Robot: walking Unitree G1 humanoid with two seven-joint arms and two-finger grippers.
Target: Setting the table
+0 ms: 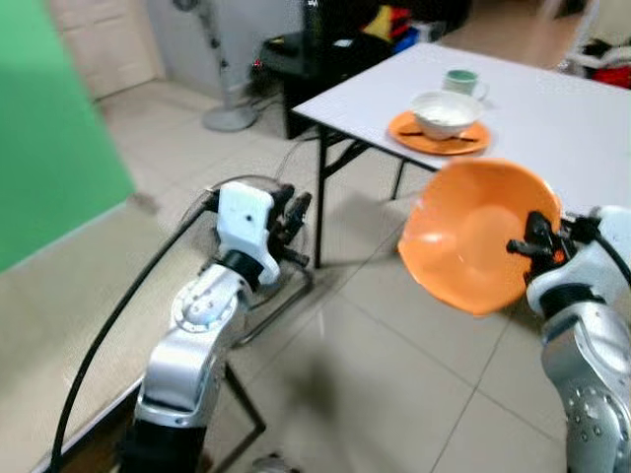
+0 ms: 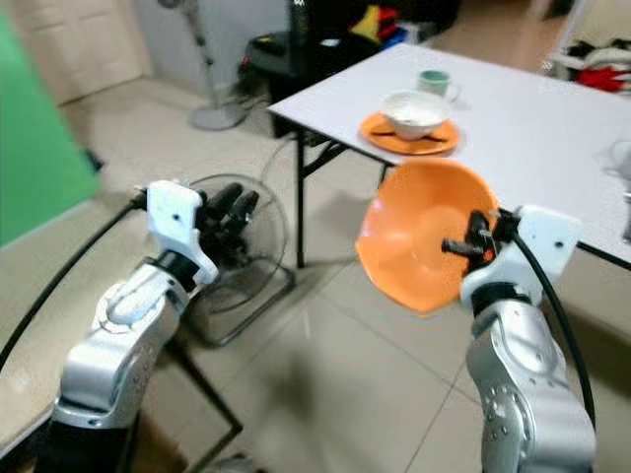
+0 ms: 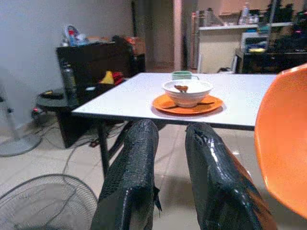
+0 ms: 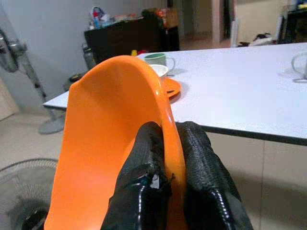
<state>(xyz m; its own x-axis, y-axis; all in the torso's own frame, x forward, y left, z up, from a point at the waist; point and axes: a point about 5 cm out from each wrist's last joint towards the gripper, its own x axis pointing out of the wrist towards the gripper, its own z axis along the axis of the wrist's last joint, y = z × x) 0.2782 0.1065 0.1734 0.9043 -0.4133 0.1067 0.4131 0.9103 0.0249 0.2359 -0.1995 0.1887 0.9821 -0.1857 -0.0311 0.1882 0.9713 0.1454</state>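
While the right gripper (image 4: 165, 179) pinches the rim of the orange plate (image 1: 471, 236), holding it on edge short of the white table (image 1: 552, 118), the left gripper (image 3: 165, 182) hangs empty, fingers narrowly parted. Plate appears light, rigid and smooth; a rim pinch risks slipping.

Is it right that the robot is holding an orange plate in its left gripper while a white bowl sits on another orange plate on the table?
Not quite: the right gripper holds the orange plate, its fingers pinching the rim, as the right wrist view shows. The left gripper holds nothing. The white bowl does sit on another orange plate on the table.
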